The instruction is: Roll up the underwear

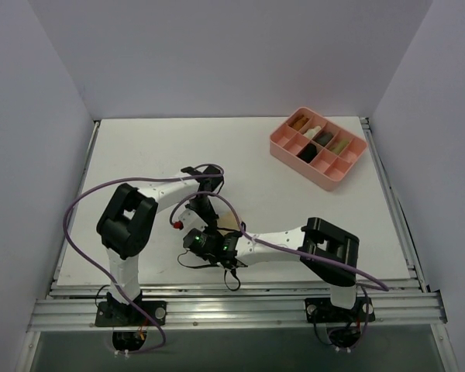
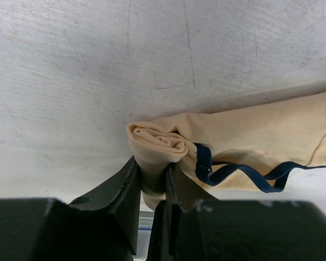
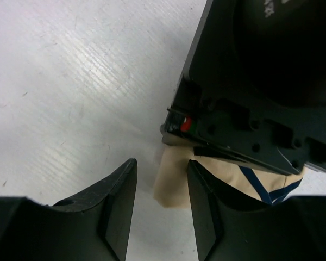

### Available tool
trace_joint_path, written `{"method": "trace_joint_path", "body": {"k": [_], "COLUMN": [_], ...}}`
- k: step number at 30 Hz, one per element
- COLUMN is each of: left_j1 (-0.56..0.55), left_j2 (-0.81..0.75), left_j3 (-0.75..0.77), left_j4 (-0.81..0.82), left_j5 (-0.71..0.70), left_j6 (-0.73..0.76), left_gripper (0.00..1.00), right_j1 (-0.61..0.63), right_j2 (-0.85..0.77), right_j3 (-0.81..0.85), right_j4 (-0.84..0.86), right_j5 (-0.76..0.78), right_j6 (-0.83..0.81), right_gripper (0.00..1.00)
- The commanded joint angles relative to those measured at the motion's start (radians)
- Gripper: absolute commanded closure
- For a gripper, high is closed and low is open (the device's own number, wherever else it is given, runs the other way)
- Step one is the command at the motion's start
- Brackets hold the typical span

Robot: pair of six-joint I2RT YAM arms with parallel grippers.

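Underwear (image 2: 250,136): pale tan w/ dark navy trim (image 2: 244,174). Table (image 2: 152,54): off-white w/ fine grey scratches. Tray (image 1: 298,164): pink; cloths (image 1: 323,136) brown, cream, black. Left gripper (image 2: 152,185) & right gripper (image 3: 162,201): black. Cable (image 1: 67,221): purple.

This looks like a robotics lab, more exactly a small test cell. A white table (image 1: 139,155) is closed in by plain pale walls (image 1: 217,54) on the left, far and right sides. At the near edge, aluminium rails (image 1: 240,310) carry two robot arms, the left arm (image 1: 128,225) and the right arm (image 1: 329,248), bolted side by side. Purple cables (image 1: 74,232) loop loose around them. A pink tray (image 1: 301,167) stands far right.
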Motion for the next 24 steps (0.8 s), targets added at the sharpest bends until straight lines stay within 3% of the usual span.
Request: {"method": "trace_joint_path", "body": {"k": [1,17,24], "left_j1": [-0.006,-0.008,-0.008], "left_j2": [0.028,0.034,0.032], "left_j3": [-0.009,-0.026,-0.028], "left_j4": [-0.005,-0.005,0.001], "left_j5": [-0.008,-0.003,0.001], "left_j6": [0.002,-0.004,-0.009], "left_gripper": [0.89,0.9,0.9], "right_j1": [0.008,0.011,0.01], "right_j2": [0.05,0.07,0.087], "right_j3": [0.049,0.055,0.059], "right_j4": [-0.07,-0.146,-0.145], "right_j5": [0.073,0.178,0.156], "right_j6": [-0.029,0.019,0.014], "right_gripper": [0.62,0.62,0.62]}}
